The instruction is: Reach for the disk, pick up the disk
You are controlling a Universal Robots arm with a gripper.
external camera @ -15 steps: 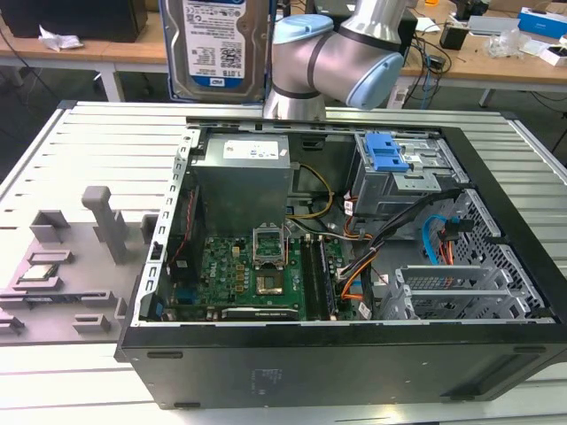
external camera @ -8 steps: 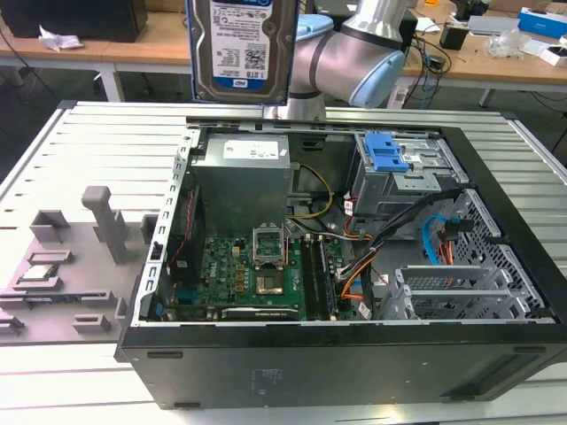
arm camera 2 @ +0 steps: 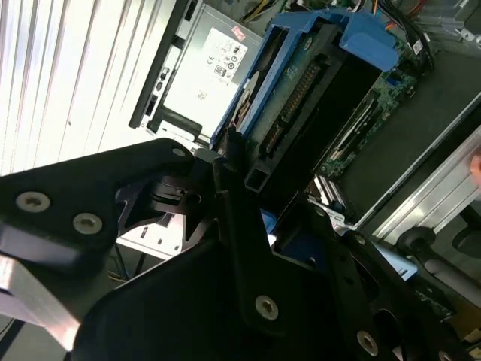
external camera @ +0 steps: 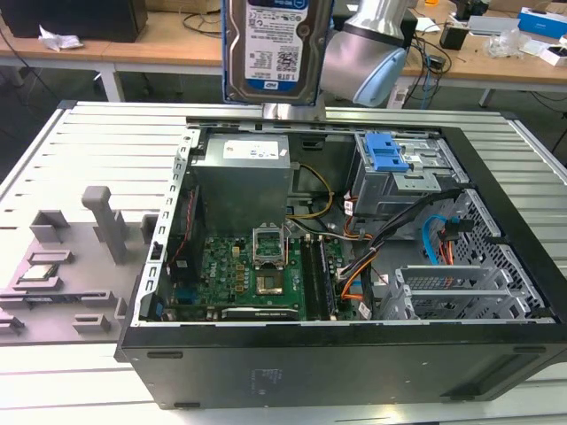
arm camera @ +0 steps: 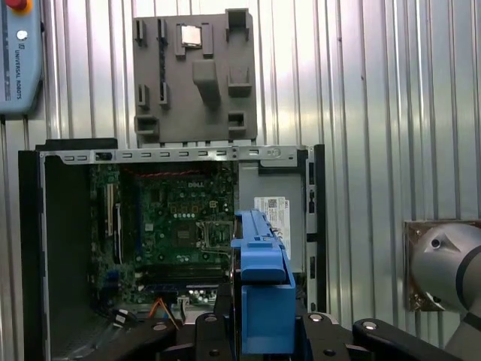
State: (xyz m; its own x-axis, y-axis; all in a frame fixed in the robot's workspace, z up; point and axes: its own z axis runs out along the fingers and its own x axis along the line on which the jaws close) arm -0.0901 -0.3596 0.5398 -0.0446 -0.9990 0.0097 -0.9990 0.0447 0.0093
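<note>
You have the disk (external camera: 276, 49) pinched between the jaws, which grip it by its blue bracket (arm camera: 263, 301). It hangs upright, its label facing the exterior view. Below the jaws lies the open computer case (external camera: 354, 363) on the ribbed tabletop (external camera: 89, 150), with its drive cage (external camera: 403, 173) well beneath the disk.

Reads as a robotics lab or electronics workshop. Shown by a ribbed silver aluminium work table (external camera: 89, 142) carrying an open black desktop computer case (external camera: 337, 363) with green circuit board (external camera: 239, 274) exposed, and a grey plastic fixture plate with moulded slots (external camera: 62, 257) beside it. Also by a silver-and-pale-blue robot arm joint (external camera: 368, 53), a pale grey control pendant with red button (arm camera: 19, 68), and light wooden benches (external camera: 168, 44) strewn with cables (external camera: 438, 66) and small boxes (external camera: 542, 22) behind.
</note>
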